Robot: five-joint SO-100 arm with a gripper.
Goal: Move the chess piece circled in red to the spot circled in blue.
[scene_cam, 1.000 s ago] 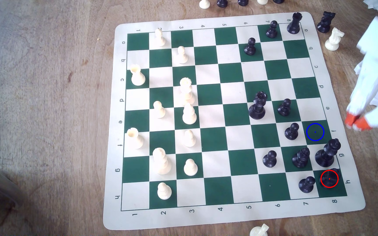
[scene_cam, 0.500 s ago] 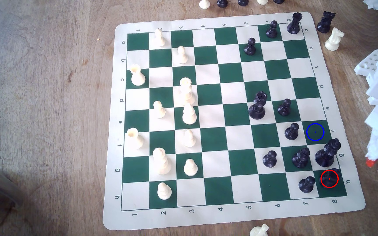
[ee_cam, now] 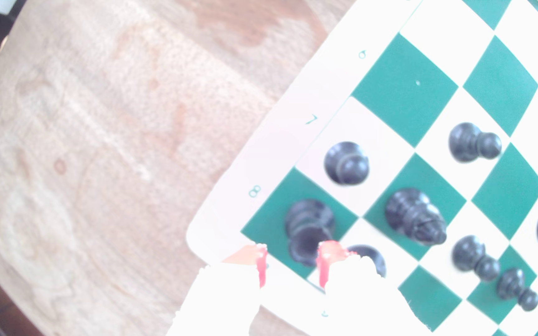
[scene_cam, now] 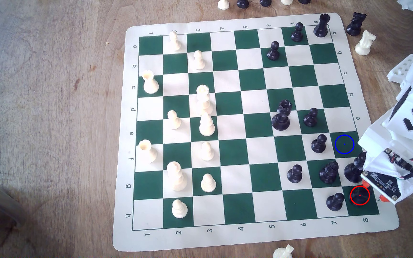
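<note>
Chess mat (scene_cam: pixel 225 238) border: numbers 1–8 along the frame's lower and upper edges, letters a–h down both sides. Wrist view reads 7 and 8 on the mat (ee_cam: pixel 229 206) border.

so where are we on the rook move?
Done: the end effector has reached the rook, open, fingertips either side. In hand: no grasp yet; rook sits in the red circle. Left: close, lift, clear the king, place on the blue-circled square.

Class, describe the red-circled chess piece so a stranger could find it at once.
Start at the green-and-white chess mat and go to its corner square by the printed 8 and h, nearest the arm's orange fingers. The black rook stands there; unlike the round-headed pawn beside it, its top is flat and hollow.
</note>
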